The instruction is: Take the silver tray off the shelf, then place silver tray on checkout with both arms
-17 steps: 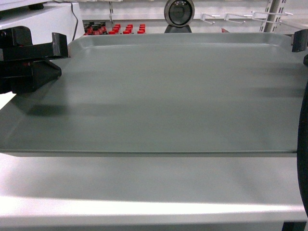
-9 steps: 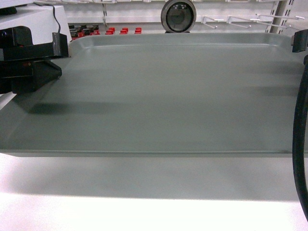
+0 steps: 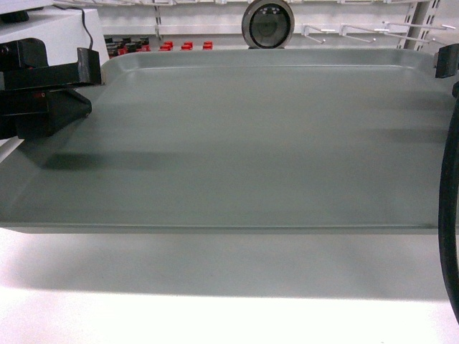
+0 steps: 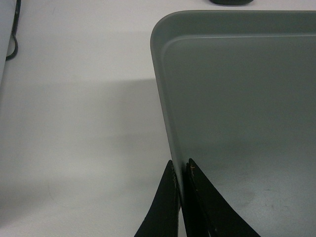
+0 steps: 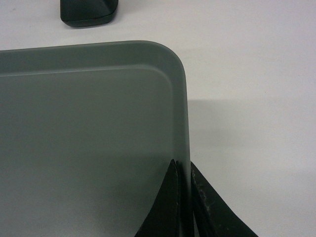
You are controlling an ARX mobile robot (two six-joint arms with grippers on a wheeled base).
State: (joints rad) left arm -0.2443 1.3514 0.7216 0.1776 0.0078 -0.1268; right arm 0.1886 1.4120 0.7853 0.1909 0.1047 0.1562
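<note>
Pincer (image 4: 180, 170) on silver tray (image 3: 244, 143) rim, long axis left-right

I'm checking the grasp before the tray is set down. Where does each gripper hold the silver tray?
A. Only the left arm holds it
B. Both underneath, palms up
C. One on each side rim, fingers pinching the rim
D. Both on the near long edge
C: the left gripper pinches the silver tray at its left rim and the right gripper pinches the right rim.

Bright overhead light; the silver tray (image 3: 244, 143) shadows the glaring, overexposed checkout (image 3: 215, 315); focus slightly soft.
</note>
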